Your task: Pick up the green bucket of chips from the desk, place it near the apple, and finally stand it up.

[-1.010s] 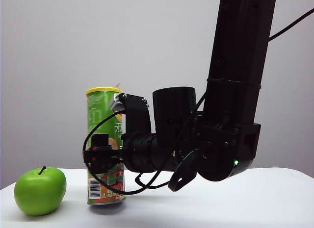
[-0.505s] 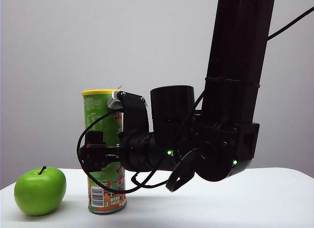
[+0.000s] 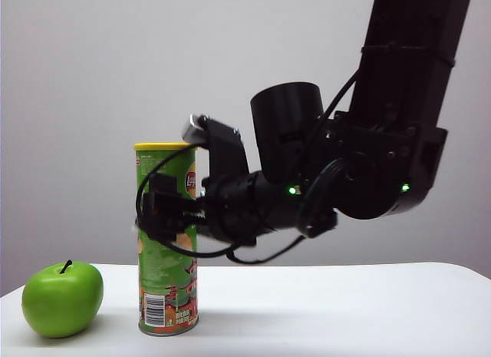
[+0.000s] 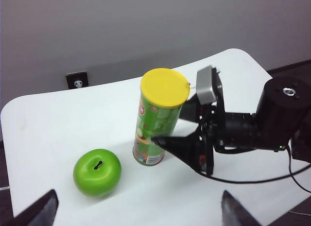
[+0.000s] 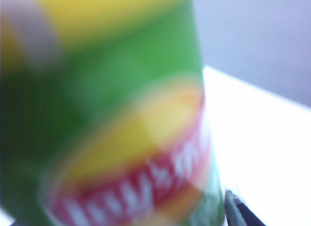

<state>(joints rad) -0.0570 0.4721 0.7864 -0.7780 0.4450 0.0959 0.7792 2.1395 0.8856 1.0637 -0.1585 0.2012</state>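
Observation:
The green bucket of chips (image 3: 165, 253) stands upright on the white desk (image 3: 345, 311), yellow lid up, just right of the green apple (image 3: 63, 298). My right gripper (image 3: 159, 213) reaches in level from the right and straddles the can's upper half, open. In the left wrist view one dark finger (image 4: 180, 147) passes in front of the can (image 4: 156, 114) and the other behind it. The right wrist view is filled by the blurred can (image 5: 121, 114), with one fingertip (image 5: 238, 211) beside it. My left gripper (image 4: 138, 206) hangs open high above the desk.
The right arm's black bulk (image 3: 368, 165) hangs over the desk's right half, and its cable (image 4: 272, 180) trails above the surface. A wall socket (image 4: 77, 80) sits behind the desk's far rounded edge (image 4: 48, 97).
The right arm has lifted, and its gripper has slid from the can's lower half up to its upper half. The can has stayed standing on the desk beside the apple.

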